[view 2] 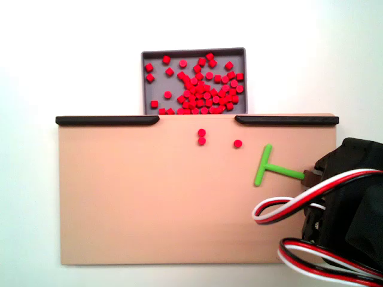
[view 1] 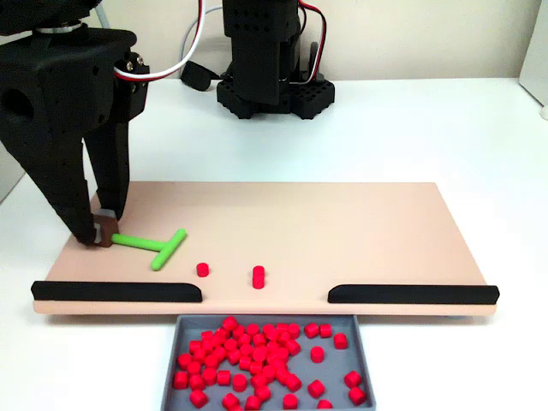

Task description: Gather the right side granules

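Grey tray (view 1: 175, 360) | red stubby granules (view 1: 202, 269) | fingers (view 1: 101, 235) pinching green T-stick (view 1: 154, 246)

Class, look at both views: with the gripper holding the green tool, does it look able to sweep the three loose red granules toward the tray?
Probably yes. The gripper holds the green tool by the brown block at the end of its stem, the granules lie on bare board beside its crossbar, and the gap between the black rails opens toward the tray.

White tabletop work surface, evenly lit

A smooth white table (view 1: 428, 128) fills the surroundings in both fixed views; a plain pale cream wall (view 1: 428, 34) rises behind its far edge. Lighting is soft and diffuse, with faint shadows only. A flat tan rectangular board (view 2: 149, 197) lies on the table
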Controlling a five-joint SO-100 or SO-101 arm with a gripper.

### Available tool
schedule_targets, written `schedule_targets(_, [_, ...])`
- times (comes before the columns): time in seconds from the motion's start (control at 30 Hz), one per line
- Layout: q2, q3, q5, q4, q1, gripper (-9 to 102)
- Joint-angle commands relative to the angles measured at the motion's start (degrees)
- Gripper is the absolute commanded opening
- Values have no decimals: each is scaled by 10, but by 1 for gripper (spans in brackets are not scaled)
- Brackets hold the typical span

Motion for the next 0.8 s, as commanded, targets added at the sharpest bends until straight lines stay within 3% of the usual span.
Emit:
schedule_targets(0.0, [-3,-18,-312,-2,-7,0])
schedule_targets(0.77, [-15,-10,-253,4,-64,0])
